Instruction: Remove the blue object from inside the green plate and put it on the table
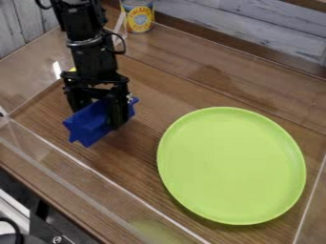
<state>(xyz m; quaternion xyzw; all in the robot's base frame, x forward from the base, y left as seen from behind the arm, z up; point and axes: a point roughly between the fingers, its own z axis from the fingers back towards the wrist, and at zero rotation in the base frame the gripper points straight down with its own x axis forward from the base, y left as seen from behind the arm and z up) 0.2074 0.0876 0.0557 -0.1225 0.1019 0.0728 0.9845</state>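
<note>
Camera view, looking down at an angle over the tabletop: the black gripper (97, 103) hangs vertically from the arm at the left of the scene, its dark fingers (124, 105) reaching down on either side of the blue object (87, 122). The fingers are parted with the blue lump between them at its upper end, but whether they are pressing on it or merely flanking it cannot be told from here. The blue object sits on the table (192, 76), just beside and partly under the gripper, well apart from the green plate (232, 165) and to its left. It is a blocky, irregular deep-blue piece; its long axis runs diagonally, from the upper right under the fingers down toward the lower left near the clear acrylic wall (76, 181). The lower-left end looks squared off and reaches closest to the front wall.

The green plate lies flat on the wood-grain surface at the right, round, lime-coloured, with a shallow rim.

At the far edge of the table, behind the arm, stands a yellow can (139, 15) with a pale label; some printing shows on it but is too small to read.
</note>
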